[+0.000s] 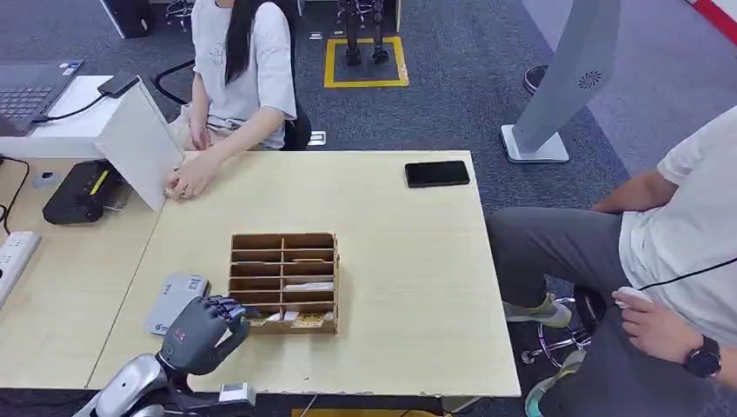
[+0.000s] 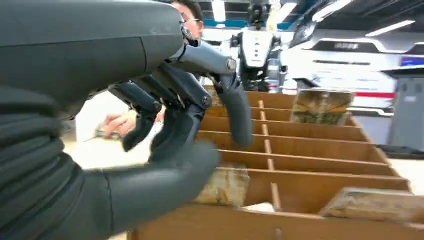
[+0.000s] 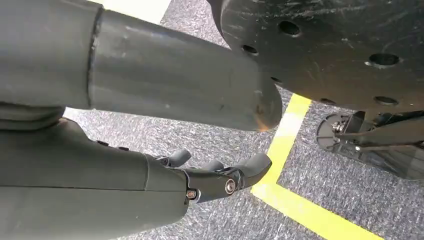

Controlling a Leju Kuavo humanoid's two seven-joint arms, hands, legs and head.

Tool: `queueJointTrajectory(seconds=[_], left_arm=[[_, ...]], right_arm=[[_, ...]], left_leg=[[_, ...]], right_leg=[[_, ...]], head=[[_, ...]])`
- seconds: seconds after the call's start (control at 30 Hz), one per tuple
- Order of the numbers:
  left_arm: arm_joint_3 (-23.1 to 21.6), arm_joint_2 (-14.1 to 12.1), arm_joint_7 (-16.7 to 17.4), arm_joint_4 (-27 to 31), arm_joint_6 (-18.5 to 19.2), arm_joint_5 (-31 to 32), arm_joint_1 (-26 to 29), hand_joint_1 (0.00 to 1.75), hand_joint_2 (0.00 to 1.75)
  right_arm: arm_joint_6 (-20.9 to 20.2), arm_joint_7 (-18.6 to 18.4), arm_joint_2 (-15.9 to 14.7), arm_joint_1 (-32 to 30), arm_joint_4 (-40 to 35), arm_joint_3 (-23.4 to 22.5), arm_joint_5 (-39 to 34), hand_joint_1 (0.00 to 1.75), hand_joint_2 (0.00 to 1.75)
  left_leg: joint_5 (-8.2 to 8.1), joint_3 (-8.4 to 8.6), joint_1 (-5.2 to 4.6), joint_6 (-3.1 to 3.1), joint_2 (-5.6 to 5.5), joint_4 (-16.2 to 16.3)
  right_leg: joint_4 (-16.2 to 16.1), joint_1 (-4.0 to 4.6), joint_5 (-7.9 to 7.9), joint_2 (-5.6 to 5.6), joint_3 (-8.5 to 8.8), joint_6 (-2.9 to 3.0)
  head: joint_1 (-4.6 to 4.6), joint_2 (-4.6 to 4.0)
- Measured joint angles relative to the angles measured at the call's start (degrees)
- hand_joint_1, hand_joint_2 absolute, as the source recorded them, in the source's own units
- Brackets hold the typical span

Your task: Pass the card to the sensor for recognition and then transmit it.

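As seen, left hand (image 1: 202, 331) fingers (image 2: 235, 107) curled, empty.

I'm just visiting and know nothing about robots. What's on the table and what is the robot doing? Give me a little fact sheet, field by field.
Table: light wood table
Organizer: wooden organizer with open slots, some holding cards
Sensor: grey sensor pad lying flat beside the organizer
Left hand: left hand at the organizer's front corner, fingers curled, holding nothing
Right hand: right hand hanging over the carpet floor, holding nothing
Phone: black phone at the table's far edge
People: one seated behind the table, another seated at the side
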State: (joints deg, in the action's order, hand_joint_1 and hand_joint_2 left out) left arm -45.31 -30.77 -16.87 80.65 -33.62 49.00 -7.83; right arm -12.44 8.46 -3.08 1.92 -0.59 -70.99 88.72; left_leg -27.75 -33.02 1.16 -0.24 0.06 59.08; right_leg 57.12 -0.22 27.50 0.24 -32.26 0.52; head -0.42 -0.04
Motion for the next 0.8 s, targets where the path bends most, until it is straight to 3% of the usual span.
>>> queueJointTrajectory(seconds=[0.8], left_arm=[[0.0,0.0,0.0,0.0,-0.9,0.3,0.2,0.00,1.75]], right_arm=[[0.0,0.1,0.0,0.0,0.0,0.1,0.0,0.00,0.00]], left_leg=[[0.00,0.00,0.00,0.00,0.00,0.0]], right_leg=[[0.0,0.00,0.00,0.00,0.00,0.00]], head=[[-0.02,0.00]])
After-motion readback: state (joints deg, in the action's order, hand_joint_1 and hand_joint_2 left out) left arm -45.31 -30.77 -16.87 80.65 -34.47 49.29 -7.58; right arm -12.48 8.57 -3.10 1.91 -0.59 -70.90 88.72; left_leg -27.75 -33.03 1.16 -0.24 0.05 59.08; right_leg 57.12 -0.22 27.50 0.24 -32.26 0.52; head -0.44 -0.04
